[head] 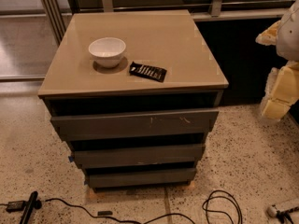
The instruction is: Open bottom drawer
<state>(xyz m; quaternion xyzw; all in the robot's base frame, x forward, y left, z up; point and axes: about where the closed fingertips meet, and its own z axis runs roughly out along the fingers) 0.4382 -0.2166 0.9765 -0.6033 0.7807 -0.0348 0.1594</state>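
Speckled floor (243, 157) carries a cabinet (140, 41) whose bottom drawer (140, 177) sits lowest, below two wider fronts. At the right edge the arm (292, 36) hangs downward, its gripper (279, 94) well apart from the drawer; it is open and empty.

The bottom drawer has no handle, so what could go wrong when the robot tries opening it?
The gripper, off at the right edge, may slip on the bottom drawer's flat front or catch the middle drawer just above instead. The cables on the floor in front could snag the base. A hard tug might jolt the white bowl on top.
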